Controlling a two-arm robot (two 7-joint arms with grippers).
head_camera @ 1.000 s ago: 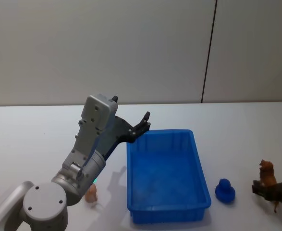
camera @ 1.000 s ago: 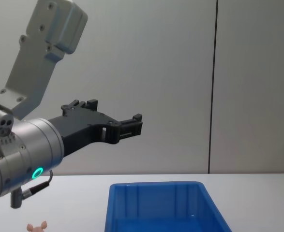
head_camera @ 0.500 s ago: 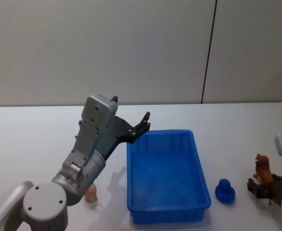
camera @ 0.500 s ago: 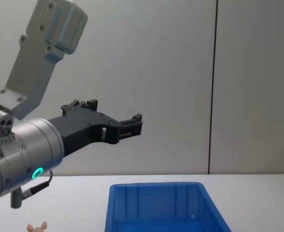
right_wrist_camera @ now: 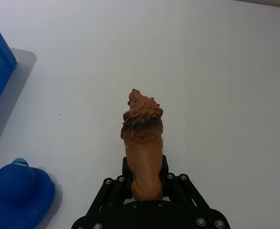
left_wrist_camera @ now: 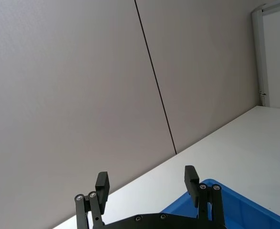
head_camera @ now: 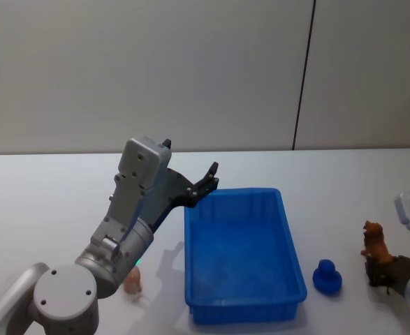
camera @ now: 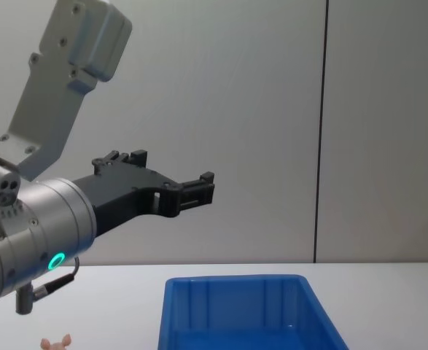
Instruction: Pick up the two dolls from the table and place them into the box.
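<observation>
Now right gripper (right_wrist_camera: pixel 144 168) grasps brown doll (right_wrist_camera: pixel 142 136), 3 o'clock of box (head_camera: pixel 293 246). Left gripper (left_wrist_camera: pixel 147 183) released above box's 11 o'clock corner; pink doll (head_camera: pixel 132 280) at 8 o'clock.

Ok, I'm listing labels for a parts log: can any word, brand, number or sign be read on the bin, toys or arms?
None to read. The blue bin, the brown toy shut in the right gripper, the pink toy on the table, the blue toy and the open left gripper raised by the bin's far left corner all bear no lettering.
</observation>
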